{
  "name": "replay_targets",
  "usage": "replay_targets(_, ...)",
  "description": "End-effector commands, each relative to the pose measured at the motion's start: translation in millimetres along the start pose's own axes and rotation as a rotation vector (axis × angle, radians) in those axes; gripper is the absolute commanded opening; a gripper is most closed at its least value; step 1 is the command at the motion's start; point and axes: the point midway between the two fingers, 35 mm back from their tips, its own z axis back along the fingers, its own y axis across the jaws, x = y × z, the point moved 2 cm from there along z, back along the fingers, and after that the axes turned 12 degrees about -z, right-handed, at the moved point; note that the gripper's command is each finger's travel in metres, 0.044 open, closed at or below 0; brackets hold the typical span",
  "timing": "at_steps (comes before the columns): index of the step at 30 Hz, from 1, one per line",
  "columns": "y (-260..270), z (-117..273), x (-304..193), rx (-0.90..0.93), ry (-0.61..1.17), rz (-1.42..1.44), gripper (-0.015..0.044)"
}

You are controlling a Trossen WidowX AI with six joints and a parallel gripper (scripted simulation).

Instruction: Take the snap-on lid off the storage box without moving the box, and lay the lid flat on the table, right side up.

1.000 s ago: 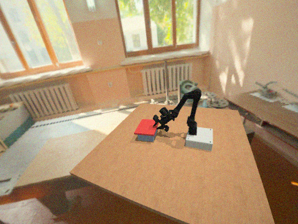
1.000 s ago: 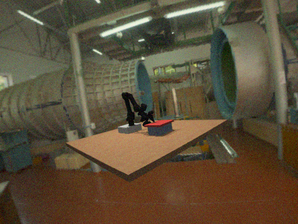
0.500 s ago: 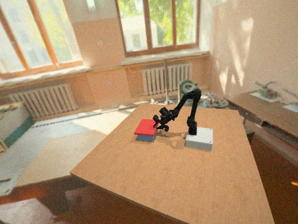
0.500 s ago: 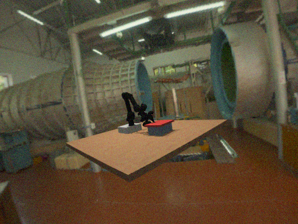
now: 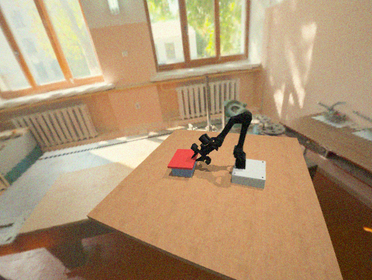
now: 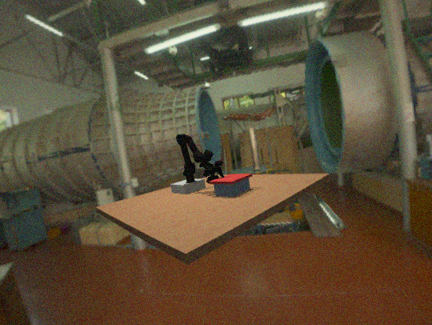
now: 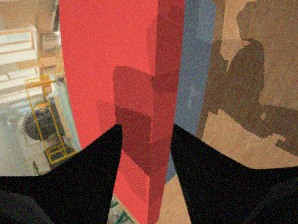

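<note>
A: From the left in the top view: listed how?
B: Broad, flat, tan wood-coloured table (image 5: 207, 214) (image 6: 180, 224) (image 7: 227, 146), beneath all entries.
A: Next?
B: Flat, square-cornered red lid (image 5: 180, 159) (image 6: 231, 178) (image 7: 110, 45). Lies right side up atop the box, overhanging the walls.
A: Beneath that?
B: Low, rectangular blue-grey storage box (image 5: 182, 172) (image 6: 233, 190) (image 7: 196, 60). Stands on the table.
A: Further right?
B: Black parallel-jaw gripper (image 5: 195, 158) (image 6: 217, 178) (image 7: 145, 129), at the lid's near edge, facing the base.
A: Condition of the fingers?
B: Partly open, apart around the lid's edge; in the wrist view, one on the red top side, the other by the rim, next to the box.
A: Last lots?
B: Black, jointed arm (image 5: 242, 138) (image 6: 185, 157), bent high at the elbow. Rises from a pale grey, block-shaped base (image 5: 253, 181) (image 6: 178, 188), well apart from the box.
</note>
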Motion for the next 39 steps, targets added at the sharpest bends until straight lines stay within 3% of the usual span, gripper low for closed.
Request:
replay_targets(1,1.2,1.2,-0.3,0.002,0.000,0.000,0.0000)
replay_targets(39,6.5,6.7,-1.3,0.002,0.000,0.000,0.0000)
